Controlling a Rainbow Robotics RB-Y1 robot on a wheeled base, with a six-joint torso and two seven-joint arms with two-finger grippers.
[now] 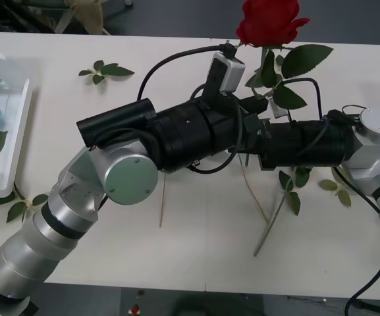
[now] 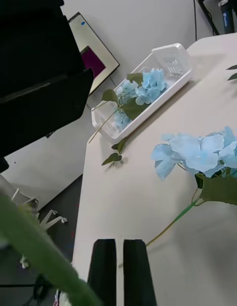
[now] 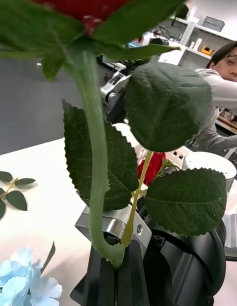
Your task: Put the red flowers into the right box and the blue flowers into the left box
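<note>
A red rose (image 3: 94,138) fills the left wrist view, its stem pinched between the closed fingers of the left gripper (image 3: 116,266) and rising straight up from them, leaves spreading to either side. In the front view its bloom (image 1: 269,21) stands above that gripper, over the table's (image 1: 196,250) far edge. The right gripper (image 2: 117,271) reaches in just beside the left one, fingers nearly together on nothing; a blue flower (image 2: 197,153) lies on the table just ahead of them. Well beyond, the left box (image 2: 173,59) holds more blue flowers (image 2: 143,89). A loose leaf sprig (image 1: 104,70) lies apart.
</note>
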